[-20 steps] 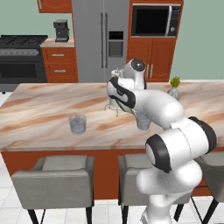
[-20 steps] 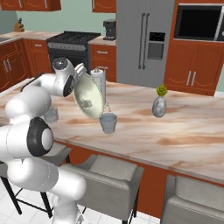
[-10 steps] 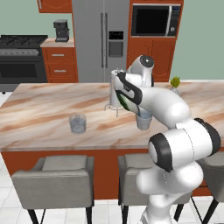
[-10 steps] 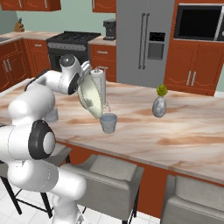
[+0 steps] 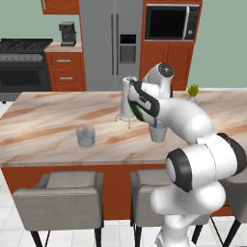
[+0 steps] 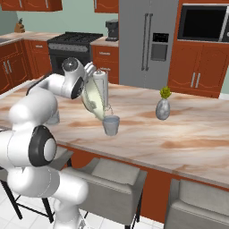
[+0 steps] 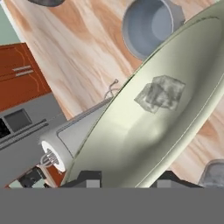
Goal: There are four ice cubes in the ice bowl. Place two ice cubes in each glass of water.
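Two pale translucent ice cubes (image 7: 159,93), slick and light, lie right of centre in the tilted pale cream-green shallow bowl (image 7: 131,140); they look ready to slide toward the clear grey-blue tumbler (image 7: 149,25) at top. The gripper (image 7: 127,178) clamps the bowl's rim at bottom, above the marbled bench (image 7: 83,57).

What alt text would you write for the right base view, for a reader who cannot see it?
The robot's hand holds the ice bowl tipped steeply over a glass of water on the marble counter. A vase stands to the right.
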